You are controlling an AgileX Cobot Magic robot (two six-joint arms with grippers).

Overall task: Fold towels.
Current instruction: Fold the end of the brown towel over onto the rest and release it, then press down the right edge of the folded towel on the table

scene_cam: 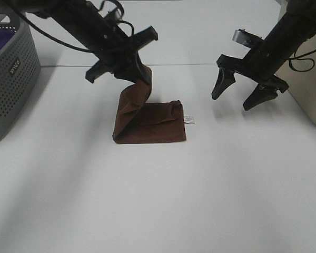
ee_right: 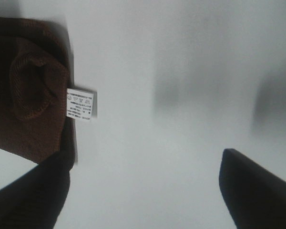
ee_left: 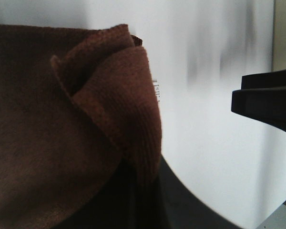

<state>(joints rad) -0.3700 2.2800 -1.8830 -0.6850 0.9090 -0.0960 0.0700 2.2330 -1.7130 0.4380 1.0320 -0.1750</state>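
A dark reddish-brown towel (scene_cam: 155,124) lies folded on the white table, its white tag (scene_cam: 189,120) sticking out at the right corner. My left gripper (scene_cam: 138,74) is shut on the towel's left edge and holds it lifted, so the cloth rises in a strip from the table. The left wrist view shows the pinched towel (ee_left: 86,133) bunched up close. My right gripper (scene_cam: 241,94) hovers open to the right of the towel, holding nothing. In the right wrist view the towel (ee_right: 28,95) and the tag (ee_right: 80,104) lie beside one dark finger (ee_right: 257,186).
A grey perforated basket (scene_cam: 13,79) with a purple cloth (scene_cam: 1,42) inside stands at the far left. A beige box (scene_cam: 313,79) sits at the right edge. The table (scene_cam: 158,200) is white.
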